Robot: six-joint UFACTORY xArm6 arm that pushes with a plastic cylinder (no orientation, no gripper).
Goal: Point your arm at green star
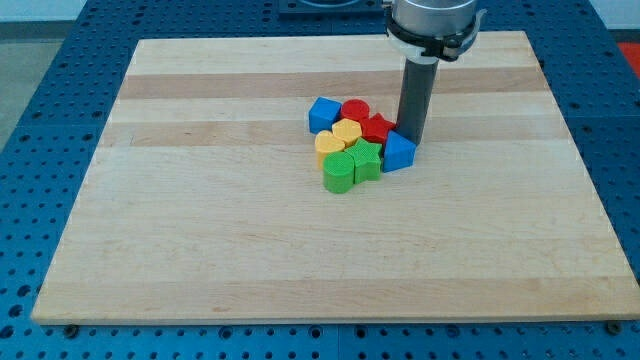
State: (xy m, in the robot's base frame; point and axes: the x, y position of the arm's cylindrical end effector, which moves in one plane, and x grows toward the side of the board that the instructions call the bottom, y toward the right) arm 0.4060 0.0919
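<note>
The green star (367, 159) lies in a tight cluster of blocks near the board's middle. A green round block (339, 174) touches it on the view's left and a blue block (398, 152) on the view's right. Above it are a red star (377, 127), a yellow heart (347, 131) and another yellow block (329, 146). A red round block (355, 109) and a second blue block (322, 114) sit at the cluster's top. My tip (411, 141) stands at the cluster's right edge, just above the right blue block and beside the red star, a short way up-right of the green star.
The wooden board (200, 220) lies on a blue perforated table (40, 120). The arm's grey wrist (433, 25) hangs over the board's top edge.
</note>
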